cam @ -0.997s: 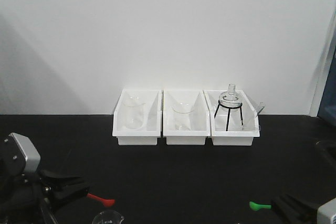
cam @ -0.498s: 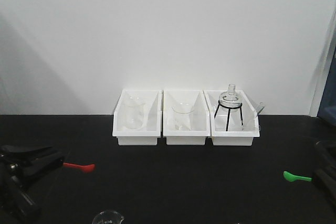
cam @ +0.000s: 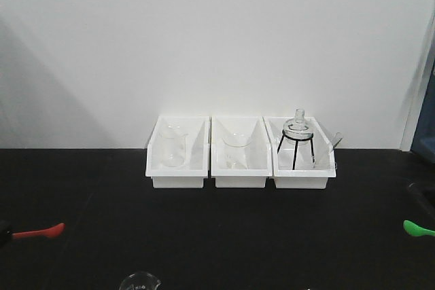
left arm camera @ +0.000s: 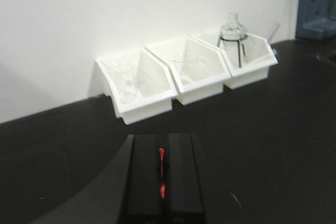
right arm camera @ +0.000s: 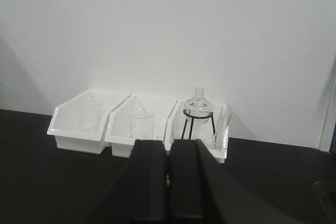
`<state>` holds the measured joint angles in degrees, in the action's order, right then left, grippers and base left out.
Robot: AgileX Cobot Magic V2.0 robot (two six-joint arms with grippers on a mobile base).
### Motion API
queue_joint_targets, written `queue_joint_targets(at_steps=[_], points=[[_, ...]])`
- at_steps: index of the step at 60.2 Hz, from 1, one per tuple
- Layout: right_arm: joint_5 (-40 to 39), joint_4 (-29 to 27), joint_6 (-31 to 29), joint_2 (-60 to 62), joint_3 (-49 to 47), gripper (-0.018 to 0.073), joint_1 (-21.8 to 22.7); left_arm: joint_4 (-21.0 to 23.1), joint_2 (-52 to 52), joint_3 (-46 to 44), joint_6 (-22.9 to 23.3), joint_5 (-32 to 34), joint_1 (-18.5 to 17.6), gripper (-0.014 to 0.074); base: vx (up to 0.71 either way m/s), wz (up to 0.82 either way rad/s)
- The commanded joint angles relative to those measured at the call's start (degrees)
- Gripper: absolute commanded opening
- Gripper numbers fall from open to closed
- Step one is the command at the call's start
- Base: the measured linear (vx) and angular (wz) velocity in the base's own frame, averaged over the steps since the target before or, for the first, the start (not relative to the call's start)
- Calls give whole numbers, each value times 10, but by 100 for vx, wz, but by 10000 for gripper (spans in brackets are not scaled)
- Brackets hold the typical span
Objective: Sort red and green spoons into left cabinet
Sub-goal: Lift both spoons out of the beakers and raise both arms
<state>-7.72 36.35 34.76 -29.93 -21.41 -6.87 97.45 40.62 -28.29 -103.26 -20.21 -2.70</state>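
Observation:
The red spoon (cam: 37, 231) hangs at the far left edge of the front view, its bowl pointing right. In the left wrist view my left gripper (left arm camera: 163, 142) is shut on it; a red sliver (left arm camera: 161, 157) shows between the pads. The green spoon (cam: 417, 229) sticks in from the far right edge. My right gripper (right arm camera: 168, 148) is shut, with a thin green sliver (right arm camera: 167, 182) of it between the pads. Both grippers are almost wholly outside the front view. The left white bin (cam: 178, 174) stands at the back and holds a glass beaker.
Three white bins stand in a row against the wall: the left one, the middle bin (cam: 239, 176) with a beaker, and the right bin (cam: 303, 178) with a flask on a black tripod. A glass beaker rim (cam: 139, 280) shows at the front edge of the black table.
Both arms have swung outward and left the front view. The red spoon moved left with the left gripper and the green spoon moved right with the right gripper.

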Motion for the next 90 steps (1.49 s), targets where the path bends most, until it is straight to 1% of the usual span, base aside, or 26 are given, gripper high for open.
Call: queue_joint_targets(at_steps=[1, 8, 22, 90], points=[[-33, 12, 12, 5, -20, -6, -1, 58, -38, -9, 14, 17, -2, -1, 0, 0], [-35, 13, 12, 5, -20, -6, -1, 57, -53, -9, 16, 30, -2, -1, 0, 0], [-49, 13, 12, 5, -20, -6, -1, 57, -51, -9, 16, 26, -2, -1, 0, 0], [-48, 13, 12, 5, -20, -6, 0, 57, -51, -9, 16, 31, -2, 0, -1, 0]])
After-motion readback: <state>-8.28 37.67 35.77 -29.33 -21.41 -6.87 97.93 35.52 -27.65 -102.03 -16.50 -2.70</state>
